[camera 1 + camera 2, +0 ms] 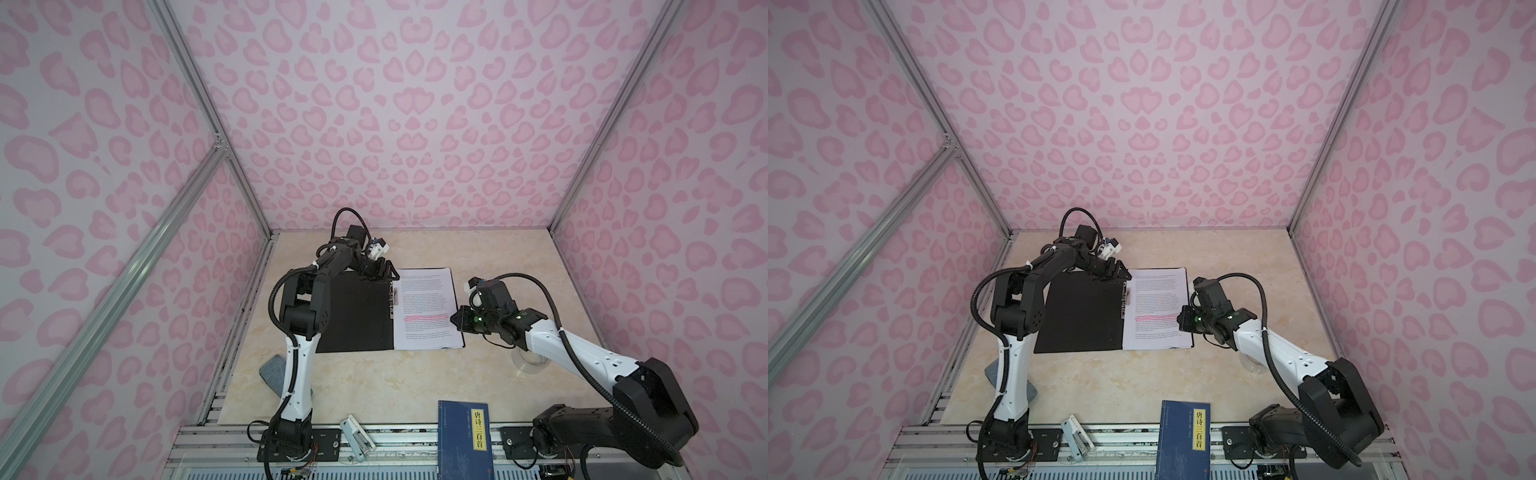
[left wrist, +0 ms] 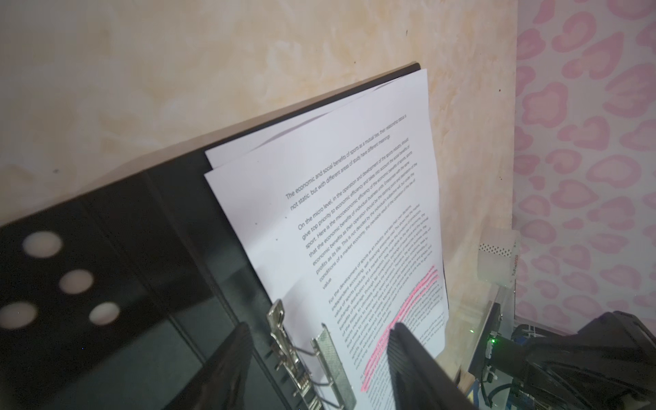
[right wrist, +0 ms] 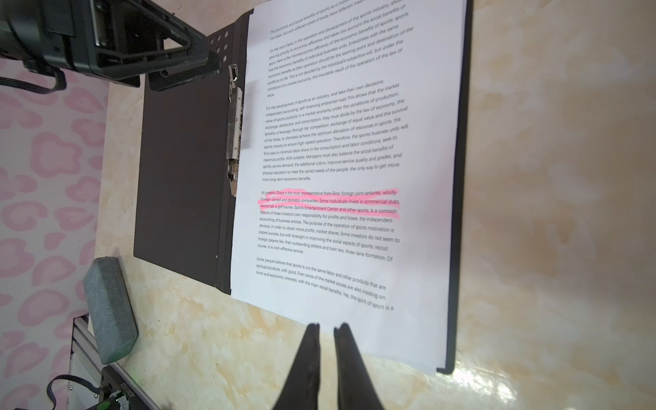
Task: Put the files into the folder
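Observation:
The folder [image 1: 357,316] lies open on the table, black inside up, in both top views [image 1: 1084,316]. The files [image 1: 428,307], white sheets with pink-highlighted lines, rest on its right half beside the metal spine clip [image 3: 234,117]. My left gripper [image 1: 384,270] hovers part open over the far end of the spine. In its wrist view its fingers straddle the clip [image 2: 330,358], which is raised off the files [image 2: 337,213]. My right gripper [image 1: 457,320] is shut and empty at the files' right edge, its tips [image 3: 326,328] just over the paper's border [image 3: 337,142].
A dark blue book [image 1: 463,440] lies at the front edge, with a white stapler [image 1: 357,436] to its left. A grey pad [image 1: 272,374] sits by the left arm's base. A clear round object [image 1: 530,361] lies under the right arm. Pink patterned walls enclose the table.

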